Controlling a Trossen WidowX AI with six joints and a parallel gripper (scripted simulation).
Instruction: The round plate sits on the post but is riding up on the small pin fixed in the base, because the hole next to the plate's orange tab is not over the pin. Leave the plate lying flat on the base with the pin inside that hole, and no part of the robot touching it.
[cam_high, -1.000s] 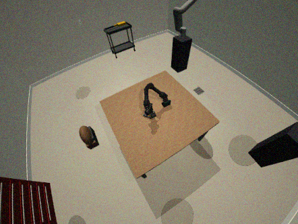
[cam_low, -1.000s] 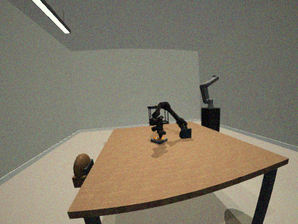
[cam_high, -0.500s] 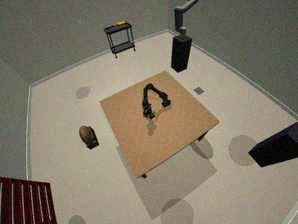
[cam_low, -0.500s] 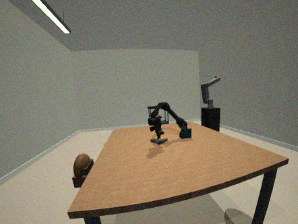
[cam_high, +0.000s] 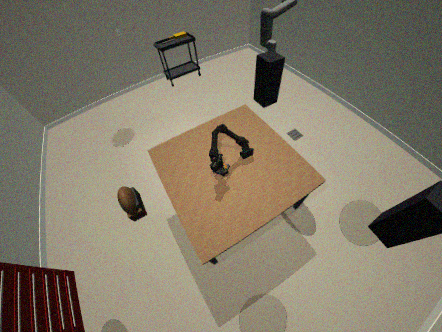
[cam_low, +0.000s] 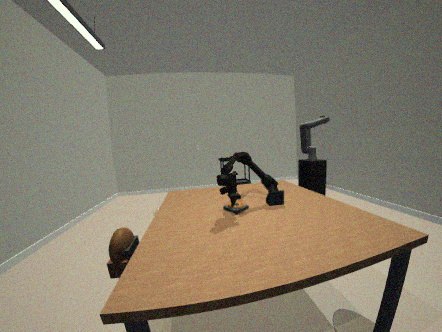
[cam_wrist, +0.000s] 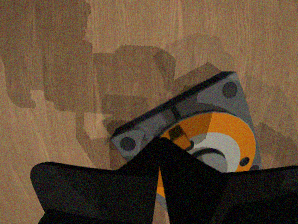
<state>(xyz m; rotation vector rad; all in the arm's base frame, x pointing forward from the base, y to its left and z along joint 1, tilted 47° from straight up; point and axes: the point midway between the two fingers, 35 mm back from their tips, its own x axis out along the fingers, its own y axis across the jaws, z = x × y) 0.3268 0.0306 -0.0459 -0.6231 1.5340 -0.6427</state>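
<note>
A round orange plate (cam_wrist: 222, 137) with a smooth grey centre was seen on a square grey base (cam_wrist: 200, 106) with dark corner screws, resting on a wood-grained desk (cam_low: 280, 240). The black gripper (cam_wrist: 160, 156) was clenched on nothing, its tips over the plate's near edge. Only the wrist view showed this detail; from above, the black jointed arm (cam_high: 227, 134) hid the plate.

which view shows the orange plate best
The wrist view: the orange plate sits in the lower right of the frame on its grey base, partly behind the shut pincer. Top and exterior views show only a tiny orange speck under the arm.
</note>
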